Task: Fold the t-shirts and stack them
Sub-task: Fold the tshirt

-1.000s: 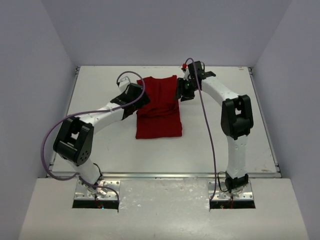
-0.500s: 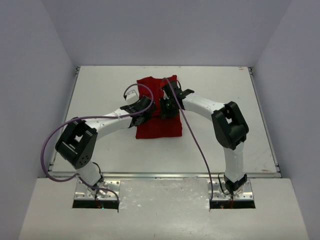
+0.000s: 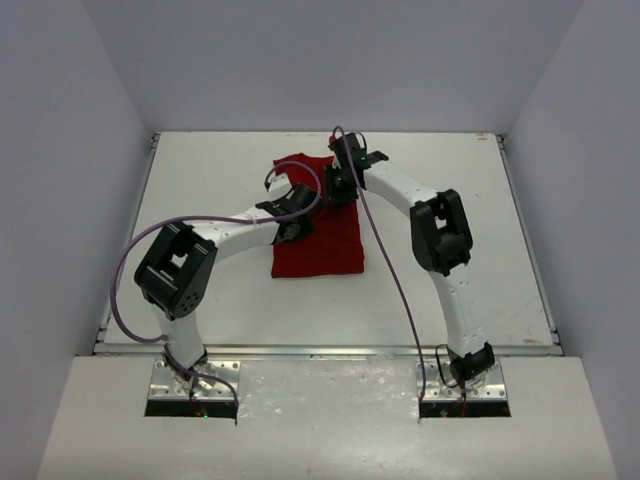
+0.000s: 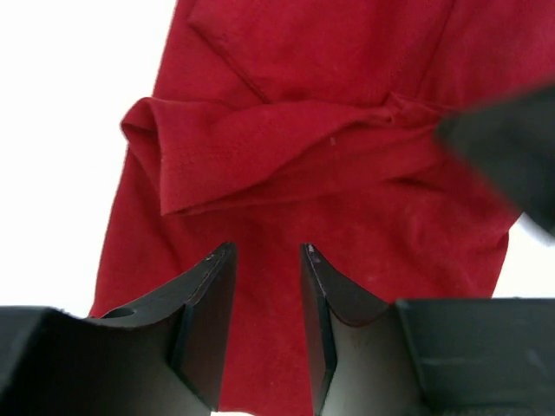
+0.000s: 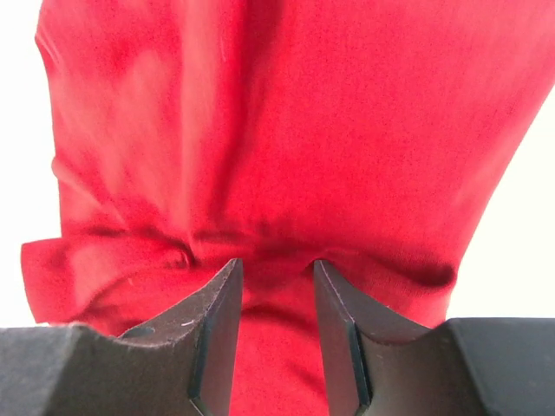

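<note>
"T-shirt (image 3: 325, 250) first: where does it lie from the pincers?"

"Flat on the desk (image 3: 200, 170), midway between the arms, its long axis running near to far. Both pincers sit over it: the left pincer (image 4: 267, 250) by the left edge, the right pincer (image 5: 276, 263) nearer the far edge."

"Clamped?"

"Each shows a narrow gap with red cloth in it. Whether any cloth is pinched, I cannot tell."

"What does the coming fold turn on?"

"My guess is the doubled ridge (image 4: 260, 156) lying crosswise just ahead of the left tips."

"Anything in the way?"

"The left forearm (image 3: 240, 228) reaches in over the left edge. A pull towards the near side would have to clear it."
</note>
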